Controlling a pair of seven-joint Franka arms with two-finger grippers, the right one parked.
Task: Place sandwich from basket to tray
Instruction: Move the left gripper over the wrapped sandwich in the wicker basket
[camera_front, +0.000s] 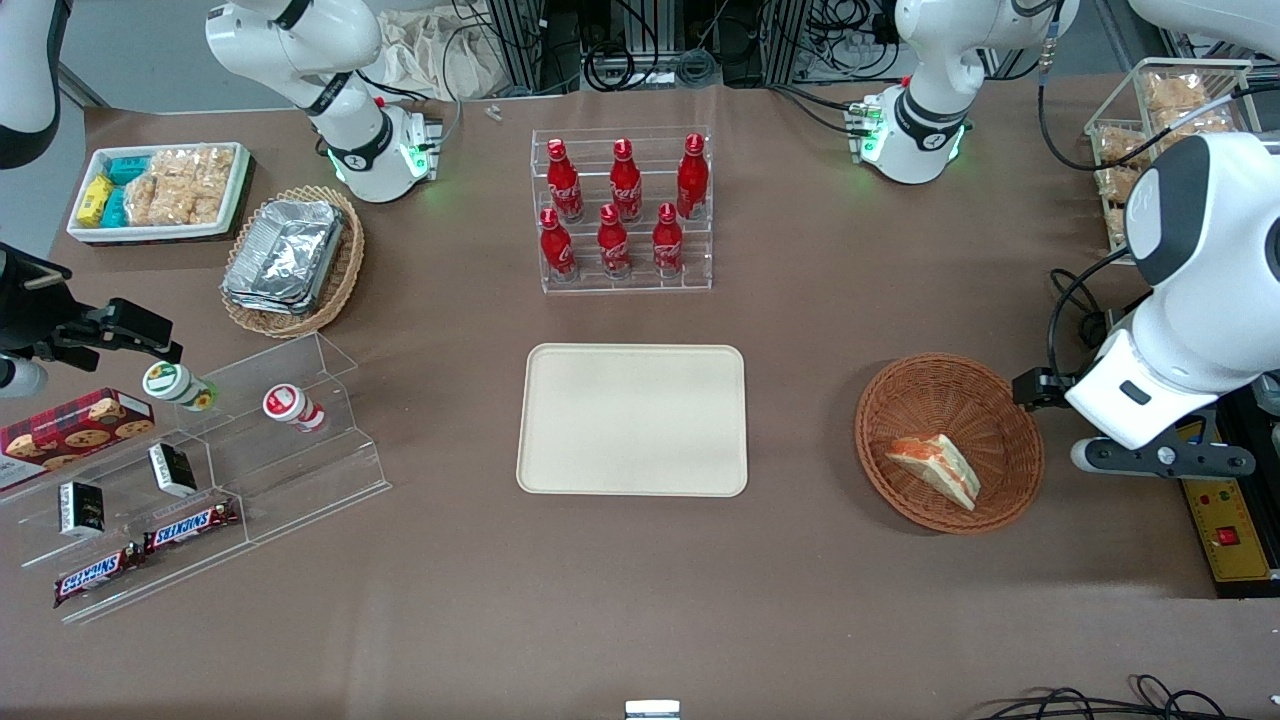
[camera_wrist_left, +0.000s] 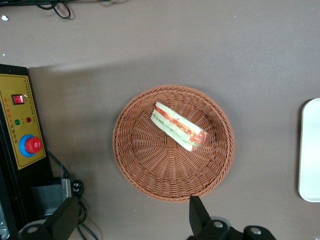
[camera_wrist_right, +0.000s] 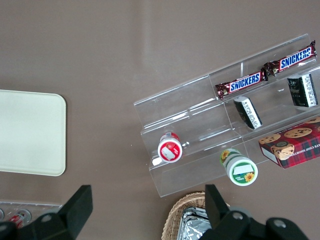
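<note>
In the front view's lower right, the sandwich (camera_front: 937, 468) lies on its side in the round wicker basket (camera_front: 905, 400), resting on the part of the weave nearest the front camera. The wrist view shows the wedge (camera_wrist_left: 178, 126) lying slantwise across the bowl, off centre. The gripper (camera_wrist_left: 132, 216) hangs above the basket's edge, at the right edge of the front view, its 2 fingers (camera_wrist_left: 198, 216) spread wide and holding nothing. The cream tray (camera_front: 632, 419) sits bare at frame centre, well apart from the basket. Farther off, upper centre, a clear rack holds 6 red cola bottles (camera_front: 620, 205). Likely risks: jaws descending out of line with the slanted wedge could squash the soft bread or push it against the rim; a fingertip catching the light basket could drag it along.
</note>
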